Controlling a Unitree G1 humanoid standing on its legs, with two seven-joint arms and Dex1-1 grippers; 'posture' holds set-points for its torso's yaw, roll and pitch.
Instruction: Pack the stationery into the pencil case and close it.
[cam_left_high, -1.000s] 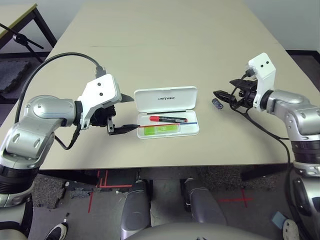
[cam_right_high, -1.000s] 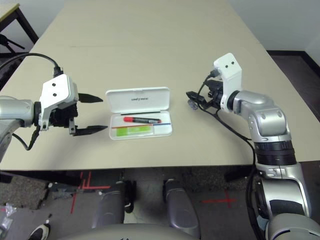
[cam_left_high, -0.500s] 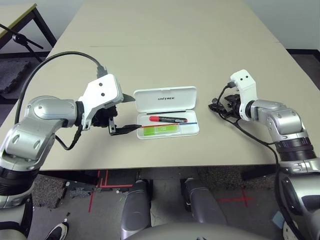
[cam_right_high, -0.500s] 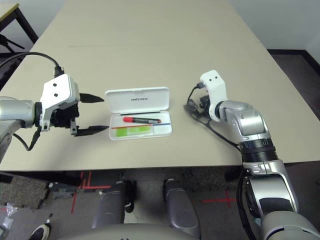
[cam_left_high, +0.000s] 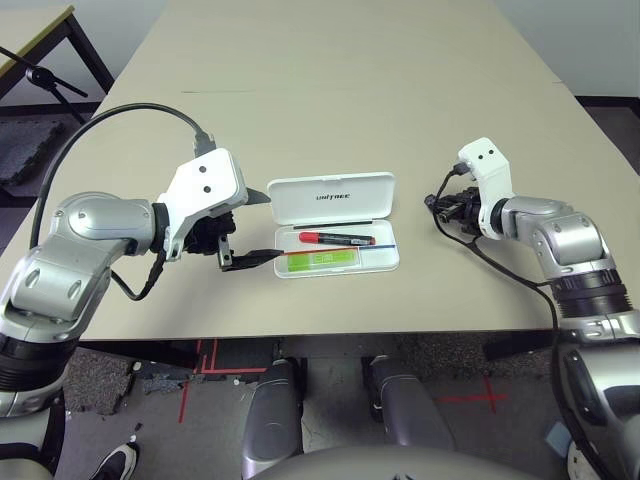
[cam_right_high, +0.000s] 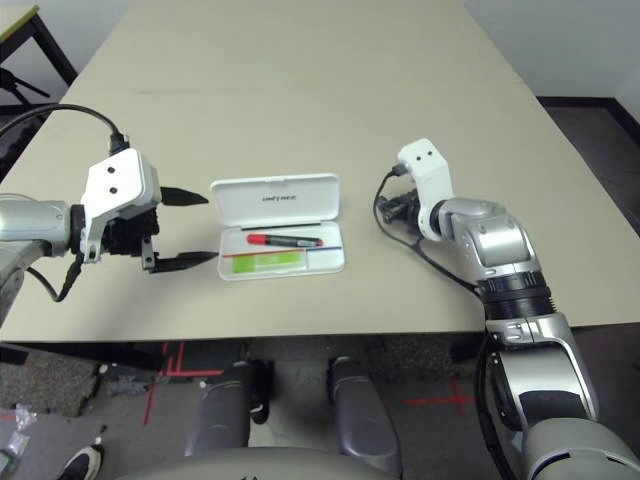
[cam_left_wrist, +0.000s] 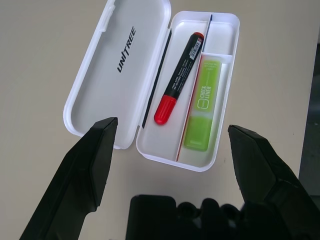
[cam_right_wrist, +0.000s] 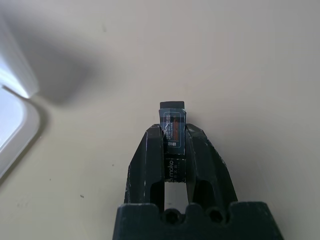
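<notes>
The white pencil case (cam_left_high: 300, 205) lies open at the table's middle, its lid folded back. In its tray rest a red marker (cam_left_high: 335, 239) and a lime-green highlighter (cam_left_high: 325, 259). My left gripper (cam_left_high: 268, 227) stands open just left of the case, one finger by the lid and one by the tray; its wrist view shows the marker (cam_left_wrist: 178, 75) and highlighter (cam_left_wrist: 204, 105) between the spread fingers. Right of the case, my right gripper (cam_left_high: 432, 204) is low over the table and shut on a small eraser in a dark printed sleeve (cam_right_wrist: 172, 117), whose end sticks out past the fingertips (cam_right_wrist: 146, 150).
A corner of the white case (cam_right_wrist: 15, 125) lies close to the right gripper. Bare beige tabletop (cam_left_high: 330, 90) stretches behind the case. The table's front edge (cam_left_high: 330, 330) runs just below it. A dark stand (cam_left_high: 40, 75) is off the table at the far left.
My right gripper turned, moved in over the small piece to the right of the case and shut on it. The left arm and the case have not moved.
</notes>
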